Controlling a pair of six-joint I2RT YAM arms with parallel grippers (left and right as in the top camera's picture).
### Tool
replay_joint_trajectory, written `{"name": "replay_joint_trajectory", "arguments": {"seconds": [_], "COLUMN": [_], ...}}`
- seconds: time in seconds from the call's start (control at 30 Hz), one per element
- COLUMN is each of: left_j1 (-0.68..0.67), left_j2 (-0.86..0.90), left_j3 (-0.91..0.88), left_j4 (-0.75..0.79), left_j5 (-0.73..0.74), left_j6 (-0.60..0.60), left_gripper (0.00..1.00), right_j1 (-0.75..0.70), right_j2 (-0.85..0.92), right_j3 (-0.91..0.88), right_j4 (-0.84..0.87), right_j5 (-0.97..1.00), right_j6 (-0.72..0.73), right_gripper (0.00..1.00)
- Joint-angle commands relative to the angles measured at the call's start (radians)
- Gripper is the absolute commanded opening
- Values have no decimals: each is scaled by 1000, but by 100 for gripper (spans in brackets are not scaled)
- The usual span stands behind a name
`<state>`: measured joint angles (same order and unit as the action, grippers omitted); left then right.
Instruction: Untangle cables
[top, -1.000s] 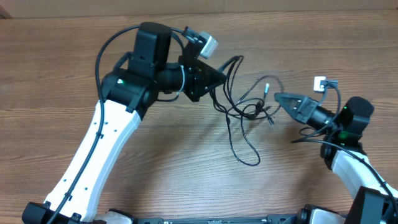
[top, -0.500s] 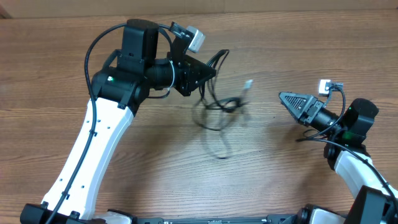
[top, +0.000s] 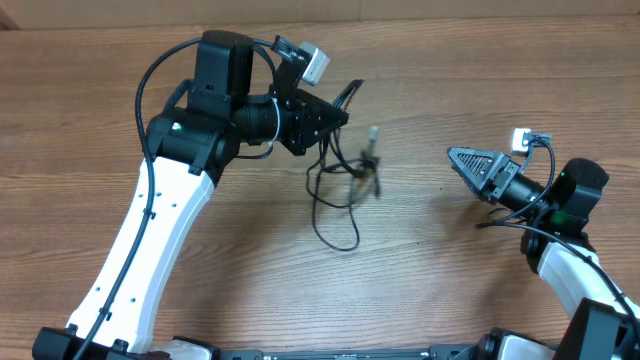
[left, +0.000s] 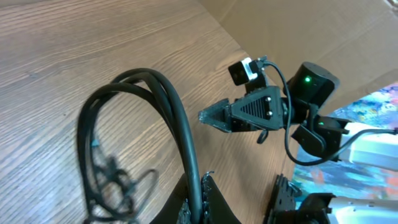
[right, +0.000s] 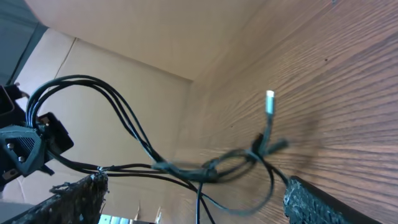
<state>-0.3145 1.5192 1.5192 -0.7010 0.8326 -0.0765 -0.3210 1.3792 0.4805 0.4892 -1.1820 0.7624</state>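
Overhead: left pincer (top: 338, 118) clamps thin, black, looping cables (top: 358, 172) — right pincer (top: 460, 158) gapes wide — above wood-grain table (top: 450, 285).

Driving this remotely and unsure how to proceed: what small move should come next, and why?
Probably bring the open, empty right hand in to close on the plug end poking out of the tangle. The left hand is shut on the cables, holding them lifted, so a second grip could pull strands apart.
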Motion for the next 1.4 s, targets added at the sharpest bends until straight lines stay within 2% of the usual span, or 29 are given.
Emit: {"name": "replay_joint_trajectory", "arguments": {"seconds": [0.0,0.2,0.5,1.13,1.37], "left_j1": [-24,-86,-137,-278,-325], "left_j2": [-8,-8,-8,-2,-1], "left_j3": [23,23,23,23,23], "left_j4": [10,43,47,124,134], "left_j5": [48,48,48,46,-35], "left_j6": [8,38,63,81,74], "left_gripper": [4,4,5,4,4], "right_j1": [5,86,196,302,333], "right_j2": [-6,-6,-6,-6,-6], "right_j3": [3,3,3,3,3], "right_j4": [20,87,94,94,93], "right_j5": [-43,-54,-48,23,57], "right_j6": [-9,-43,-117,-136,-143], "right_gripper": [91,93,94,96,96]}}
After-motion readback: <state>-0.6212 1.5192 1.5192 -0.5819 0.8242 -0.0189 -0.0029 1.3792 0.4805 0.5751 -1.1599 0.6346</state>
